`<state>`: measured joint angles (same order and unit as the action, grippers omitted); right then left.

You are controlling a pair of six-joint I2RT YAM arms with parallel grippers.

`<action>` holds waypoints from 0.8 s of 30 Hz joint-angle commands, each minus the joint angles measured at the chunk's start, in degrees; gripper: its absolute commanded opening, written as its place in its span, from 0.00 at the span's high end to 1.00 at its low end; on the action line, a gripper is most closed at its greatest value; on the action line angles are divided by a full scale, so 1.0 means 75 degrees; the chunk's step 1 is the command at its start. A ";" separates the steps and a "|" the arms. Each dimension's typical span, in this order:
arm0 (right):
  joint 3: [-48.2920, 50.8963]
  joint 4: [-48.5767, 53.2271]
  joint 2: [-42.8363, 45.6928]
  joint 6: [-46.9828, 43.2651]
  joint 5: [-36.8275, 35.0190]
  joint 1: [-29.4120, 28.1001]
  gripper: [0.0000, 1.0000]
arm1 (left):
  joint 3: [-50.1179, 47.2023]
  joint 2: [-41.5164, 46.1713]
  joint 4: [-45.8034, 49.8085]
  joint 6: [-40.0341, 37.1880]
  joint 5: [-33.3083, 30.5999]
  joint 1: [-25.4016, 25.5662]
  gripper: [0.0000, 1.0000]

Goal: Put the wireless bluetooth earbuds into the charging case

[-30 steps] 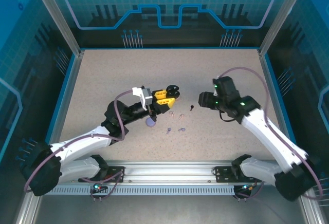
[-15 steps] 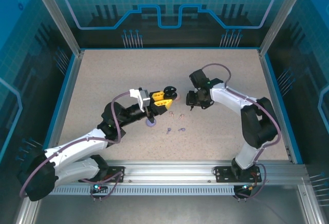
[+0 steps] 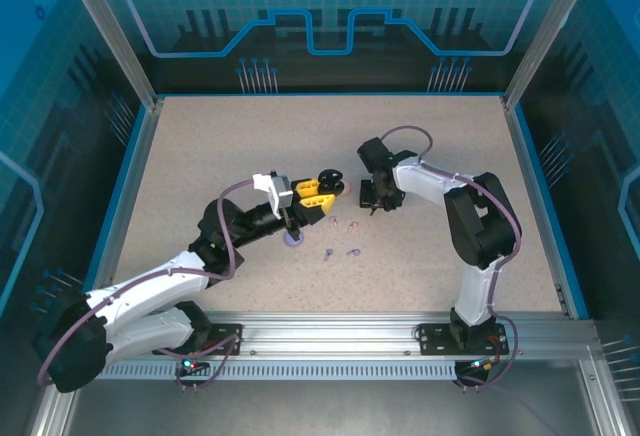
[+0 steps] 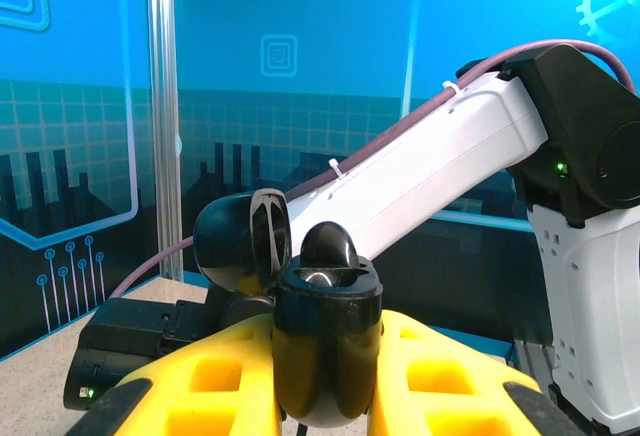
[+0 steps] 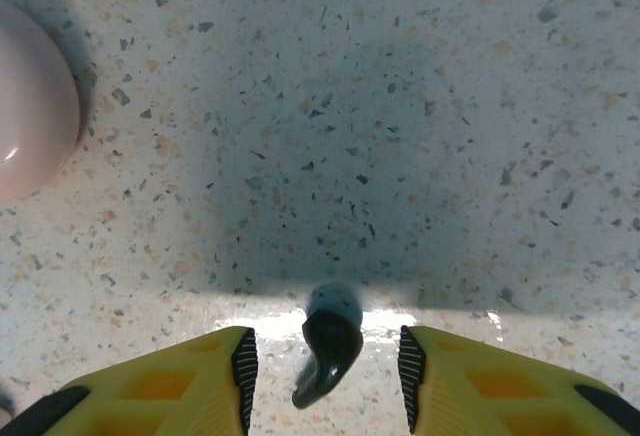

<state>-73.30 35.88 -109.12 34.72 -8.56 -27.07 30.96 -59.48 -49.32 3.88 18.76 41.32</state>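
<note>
R gripper: jaws apart, straddling 1 black earbud, untouched
L gripper: clamped on open black charging case

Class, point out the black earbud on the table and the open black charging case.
black earbud [image 5: 328, 348]: right wrist view, on its dark body.
open black charging case [image 4: 322, 356]: left wrist view, on its lower shell.

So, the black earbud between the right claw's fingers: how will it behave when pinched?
The earbud is tiny, glossy and rounded, so it may slip from the pads. It lies loose on the flat table, so a one-sided push would probably spin it. It looks rigid and likely very light.
</note>
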 commanded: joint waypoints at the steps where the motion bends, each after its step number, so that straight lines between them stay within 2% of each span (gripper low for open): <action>1: -0.0245 0.0220 -0.0214 0.0046 0.0004 -0.0093 0.57 | -0.0073 0.0173 -0.0082 -0.0198 -0.0135 0.0048 0.97; 24: -0.0468 0.0677 -0.0885 -0.0263 0.0120 -0.0125 0.67 | -0.0073 0.0344 0.0255 -0.0327 -0.0254 0.0054 0.97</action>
<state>-76.58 38.63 -113.38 33.52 -8.91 -27.09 30.89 -58.33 -47.57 2.79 18.24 41.32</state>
